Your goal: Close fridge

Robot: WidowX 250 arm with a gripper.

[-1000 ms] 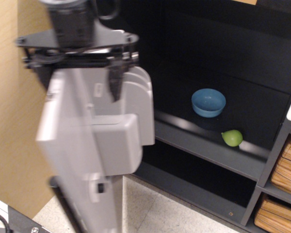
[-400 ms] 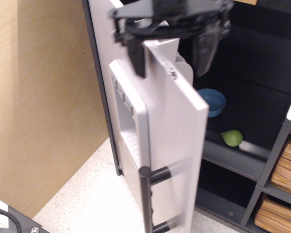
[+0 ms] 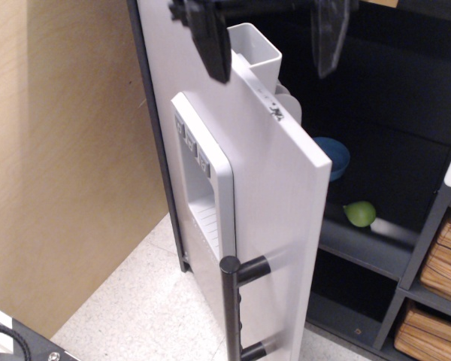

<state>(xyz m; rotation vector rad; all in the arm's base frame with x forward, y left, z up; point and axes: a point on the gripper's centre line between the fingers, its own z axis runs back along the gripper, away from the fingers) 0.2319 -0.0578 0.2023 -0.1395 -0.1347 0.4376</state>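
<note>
The fridge is a dark cabinet with a black shelved interior [image 3: 391, 113]. Its light-grey door [image 3: 278, 195] stands partly open, swung out toward me, with the recessed dispenser panel [image 3: 199, 188] on its outer face and the black bar handle [image 3: 233, 308] at the lower edge. A grey inner bin [image 3: 255, 49] shows behind the door top. My gripper [image 3: 270, 34] is open at the top of the view; one finger [image 3: 214, 45] lies over the outer face and the other hangs on the inner side, astride the door's top edge, gripping nothing.
A blue bowl [image 3: 338, 156] and a green pear-like fruit [image 3: 359, 213] sit on the fridge shelf [image 3: 361, 244]. A grey shelf unit with wooden-looking baskets [image 3: 436, 301] stands at the right. A wooden wall panel [image 3: 60, 165] is at the left, speckled floor [image 3: 135, 316] below.
The door has swung from wide open, inner side showing, round toward the cabinet, so its outer face and handle now show. My gripper moved right and up with it.
</note>
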